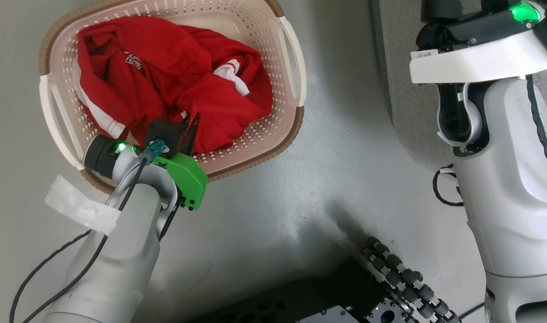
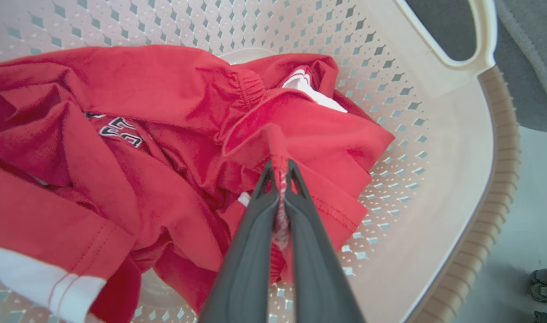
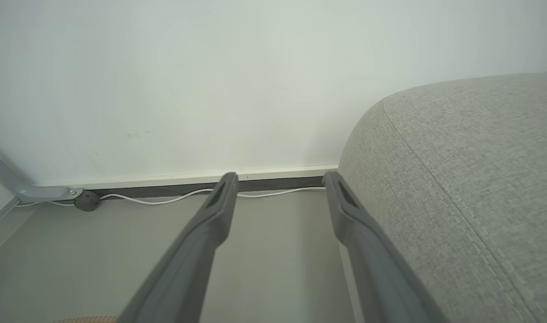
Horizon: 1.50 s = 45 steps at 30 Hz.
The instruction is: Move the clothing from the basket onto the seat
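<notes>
The left pincer was clamped on a pinched fold of the red clothing, which lay heaped inside the cream basket on the grey floor. White trim and small lettering showed among the creases. The right pincer, its two dark fingers spread apart and holding nothing, hung just beside the rounded edge of the grey seat, facing a pale wall where a white cable ran along the skirting.
</notes>
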Motion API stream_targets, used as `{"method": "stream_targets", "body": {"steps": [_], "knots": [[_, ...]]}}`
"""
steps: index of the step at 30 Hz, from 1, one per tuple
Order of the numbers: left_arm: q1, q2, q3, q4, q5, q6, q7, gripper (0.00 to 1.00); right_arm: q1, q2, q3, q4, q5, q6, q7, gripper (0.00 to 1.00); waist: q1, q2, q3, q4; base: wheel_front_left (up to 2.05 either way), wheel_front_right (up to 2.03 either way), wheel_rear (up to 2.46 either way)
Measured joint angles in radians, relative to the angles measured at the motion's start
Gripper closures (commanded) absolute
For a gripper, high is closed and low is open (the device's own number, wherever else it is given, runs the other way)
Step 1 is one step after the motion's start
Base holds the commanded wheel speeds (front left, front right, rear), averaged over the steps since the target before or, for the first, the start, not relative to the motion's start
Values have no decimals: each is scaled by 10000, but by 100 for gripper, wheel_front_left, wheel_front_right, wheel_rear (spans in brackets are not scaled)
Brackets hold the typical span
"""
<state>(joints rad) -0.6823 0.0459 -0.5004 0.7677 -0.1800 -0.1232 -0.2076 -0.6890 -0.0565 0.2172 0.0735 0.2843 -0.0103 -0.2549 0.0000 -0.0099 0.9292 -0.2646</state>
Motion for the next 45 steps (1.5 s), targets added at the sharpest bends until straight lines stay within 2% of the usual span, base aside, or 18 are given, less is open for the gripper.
{"method": "stream_targets", "body": {"steps": [9, 18, 29, 45], "knots": [[-45, -2, -378, -226, -462, -12, -297, 100, 86, 2, 2, 368, 56, 0, 0, 0, 0, 0, -626, 105, 0, 0, 0], [-43, -8, -688, -702, -968, -13, -414, 100, 850, 2, -299, 928, -71, 4, 0, 0, 0, 0, -1639, 362, 0, 0, 0], [212, -35, -535, -1478, -1450, -13, -443, 100, 1961, 10, -750, 1521, -222, 15, 2, 0, 0, 0, -3102, 852, 0, 0, 0], [704, -71, -337, -2031, -1685, 15, -443, 100, 3297, 21, -872, 2272, -405, 360, 2, 0, 0, 1, -5366, 1568, 0, 0, 0]]}}
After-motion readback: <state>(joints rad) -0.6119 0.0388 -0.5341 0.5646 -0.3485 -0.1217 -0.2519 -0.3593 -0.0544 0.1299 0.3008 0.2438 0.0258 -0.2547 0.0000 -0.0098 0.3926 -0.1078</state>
